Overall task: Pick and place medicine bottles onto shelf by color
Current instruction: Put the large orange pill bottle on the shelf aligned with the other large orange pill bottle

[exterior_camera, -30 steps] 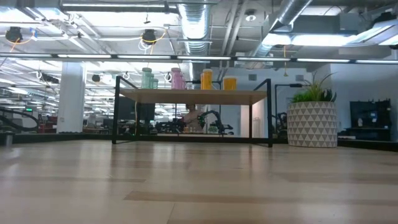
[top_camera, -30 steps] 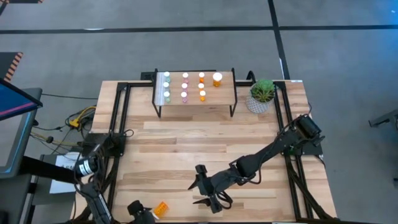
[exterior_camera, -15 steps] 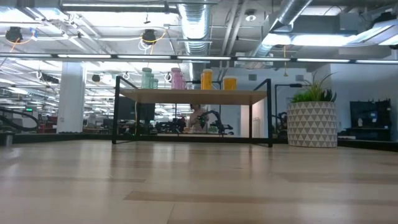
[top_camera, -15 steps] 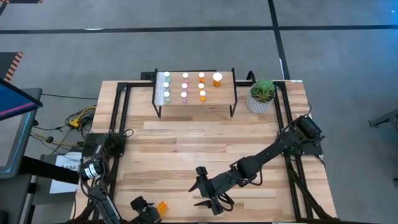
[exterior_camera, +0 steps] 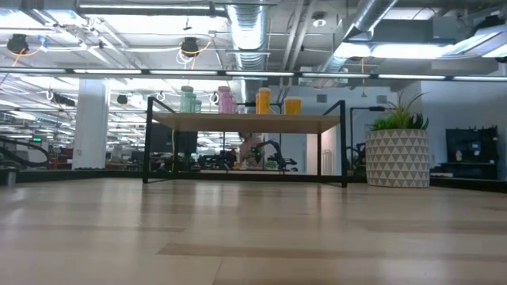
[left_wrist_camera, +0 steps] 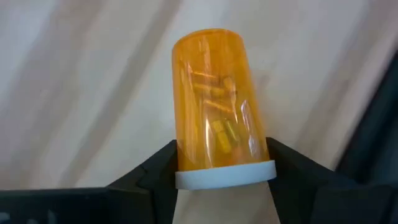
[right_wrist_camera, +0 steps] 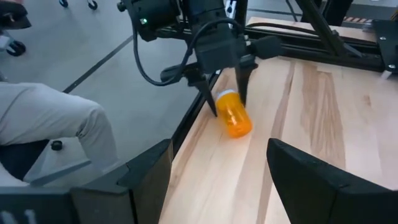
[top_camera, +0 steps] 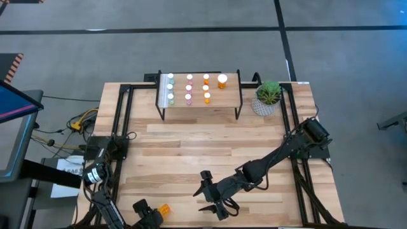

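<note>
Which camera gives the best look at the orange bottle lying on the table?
The left wrist view: orange bottle fills it, between the left gripper's fingers. Right wrist shows it smaller, high view a speck, low view not at all.

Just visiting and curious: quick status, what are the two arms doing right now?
Left gripper at the table's near edge, fingers on either side of a lying orange pill bottle at its white cap. Right gripper open, waiting beside. Shelf ahead, nothing in the way.

Left tool (top_camera: pixel 154 216) half cut off for you at high view's bottom edge, beside orange bottle (top_camera: pixel 165 210). Low view gives you neither arm. Left wrist view: your fingers (left_wrist_camera: pixel 155 174) run off frame. Shelf (top_camera: pixel 198 102) bottles (top_camera: pixel 189 88) too small to read labels. Person (right_wrist_camera: pixel 50 134) cropped in right wrist view.
</note>
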You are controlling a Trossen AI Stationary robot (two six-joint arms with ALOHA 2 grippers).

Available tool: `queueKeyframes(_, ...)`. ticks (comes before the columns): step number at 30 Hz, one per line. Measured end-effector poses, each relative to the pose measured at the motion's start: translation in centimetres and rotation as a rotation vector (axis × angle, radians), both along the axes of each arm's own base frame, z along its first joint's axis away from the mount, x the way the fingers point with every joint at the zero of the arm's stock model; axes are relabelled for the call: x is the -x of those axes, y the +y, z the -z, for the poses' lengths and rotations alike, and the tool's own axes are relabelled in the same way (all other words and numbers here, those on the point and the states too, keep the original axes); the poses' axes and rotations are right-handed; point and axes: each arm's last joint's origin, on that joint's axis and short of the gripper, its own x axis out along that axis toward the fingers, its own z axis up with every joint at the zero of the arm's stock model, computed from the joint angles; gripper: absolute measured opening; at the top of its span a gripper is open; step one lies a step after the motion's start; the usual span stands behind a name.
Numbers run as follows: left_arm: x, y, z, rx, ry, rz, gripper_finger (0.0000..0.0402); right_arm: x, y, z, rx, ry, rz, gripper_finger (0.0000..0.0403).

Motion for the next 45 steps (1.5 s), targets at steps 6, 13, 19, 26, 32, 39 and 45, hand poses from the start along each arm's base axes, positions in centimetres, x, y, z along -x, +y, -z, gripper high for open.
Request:
queueKeyframes(6, -0.2, 1.8, -3.6, -0.045, 0.006, 0.013, 0.0181, -0.1, -0.2, 0.0, 0.001, 0.0, 0.005, 0.0281)
queueKeyframes(13, -2.0, 5.1, -9.1, -0.086, -0.022, 0.128, 0.0201, -0.7, -1.3, 0.0, -0.001, -0.004, 0.052, 0.0281)
queueKeyframes(19, -4.6, 8.3, -12.2, -0.095, 0.014, 0.228, 0.0183, -1.1, -2.5, 0.3, 0.041, 0.022, 0.105, 0.0281)
queueKeyframes(26, -7.1, 11.3, -13.1, -0.237, 0.135, 0.442, 0.0197, -2.2, -7.4, 1.9, 0.174, 0.174, 0.222, 0.0281)
queueKeyframes(32, -9.4, 14.0, -13.0, -0.279, 0.225, 0.493, 0.0198, -1.4, -11.1, 1.8, 0.194, 0.351, 0.327, 0.0281)
queueKeyframes(39, -11.8, 15.7, -12.9, -0.208, 0.221, 0.573, 0.0189, 2.3, -9.4, -1.3, 0.283, 0.368, 0.424, 0.0281)
queueKeyframes(45, -14.0, 14.6, -12.7, -0.132, 0.005, 0.643, 0.0191, 7.3, -5.4, -3.8, 0.299, 0.314, 0.501, 0.0281)
